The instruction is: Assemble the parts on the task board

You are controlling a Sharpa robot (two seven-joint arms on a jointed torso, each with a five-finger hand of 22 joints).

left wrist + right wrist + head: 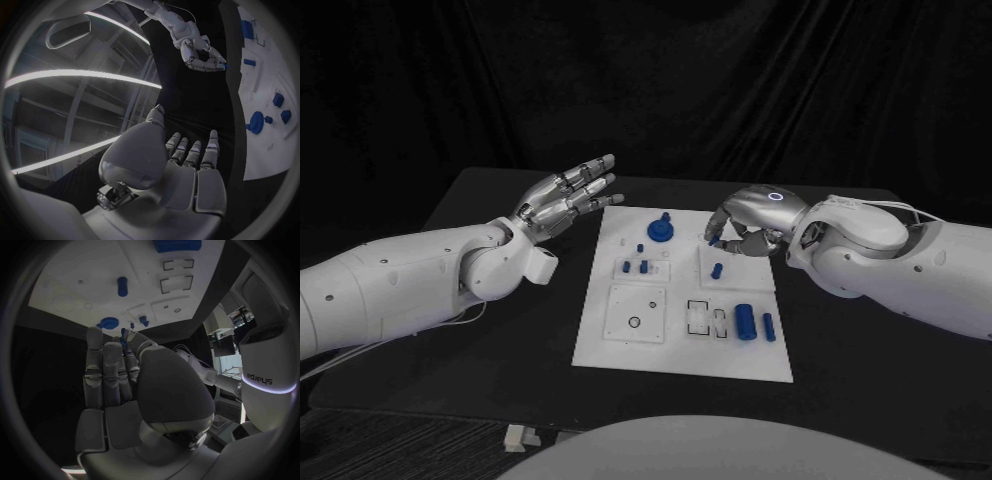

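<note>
We see the white task board carrying small blue parts. Left robot hand is released, fingers spread. Right robot hand pinches a small blue pin.

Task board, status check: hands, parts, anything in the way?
Left hand open, raised off the board's left edge. Right hand pinching a small blue part above the task board. Round blue part at far edge. Nothing blocking.

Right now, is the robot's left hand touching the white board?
Apart. The head view shows the left hand open above black table, a dark gap from the task board's edge.
</note>
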